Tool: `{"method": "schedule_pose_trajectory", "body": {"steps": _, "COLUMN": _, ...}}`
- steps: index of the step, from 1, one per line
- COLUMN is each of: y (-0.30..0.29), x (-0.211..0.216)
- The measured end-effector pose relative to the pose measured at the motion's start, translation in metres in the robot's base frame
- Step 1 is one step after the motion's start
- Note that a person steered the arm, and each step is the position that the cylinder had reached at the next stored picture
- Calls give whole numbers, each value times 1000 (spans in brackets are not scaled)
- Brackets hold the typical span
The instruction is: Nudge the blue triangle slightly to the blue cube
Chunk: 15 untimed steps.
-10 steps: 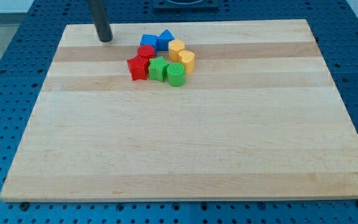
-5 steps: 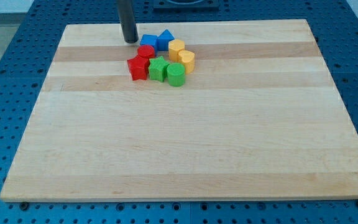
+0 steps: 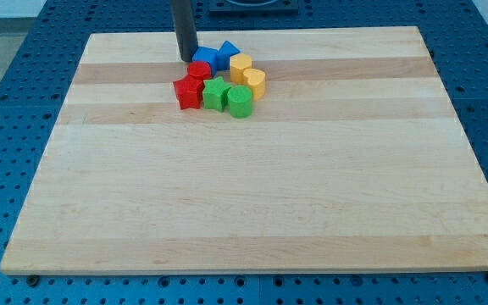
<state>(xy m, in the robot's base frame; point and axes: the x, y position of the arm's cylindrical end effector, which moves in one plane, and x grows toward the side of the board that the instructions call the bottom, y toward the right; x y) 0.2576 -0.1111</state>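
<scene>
Gripperless and grasping nothing, my tip [image 3: 188,58] is seen set against the view's left side of the blue cube [image 3: 204,58], which is flanked on the view's right by the touching blue triangle [image 3: 226,54].

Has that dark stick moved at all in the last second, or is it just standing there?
Yes. My tip has slid toward the view's right along the wooden board's top edge, and now sits against the blue cube's left side.

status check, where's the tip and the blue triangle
My tip at the blue cube's left edge. Blue triangle right of cube, already about touching. Cube sits between tip and triangle.
</scene>
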Motion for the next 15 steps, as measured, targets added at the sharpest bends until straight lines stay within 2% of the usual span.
{"method": "schedule_pose_trajectory", "body": {"steps": 6, "y": 12, "x": 7}}
{"method": "schedule_pose_trajectory", "body": {"steps": 8, "y": 12, "x": -16}}
{"method": "schedule_pose_trajectory", "body": {"steps": 11, "y": 12, "x": -20}}
{"method": "schedule_pose_trajectory", "body": {"steps": 12, "y": 18, "x": -34}}
{"method": "schedule_pose_trajectory", "body": {"steps": 13, "y": 44, "x": -61}}
{"method": "schedule_pose_trajectory", "body": {"steps": 15, "y": 151, "x": -52}}
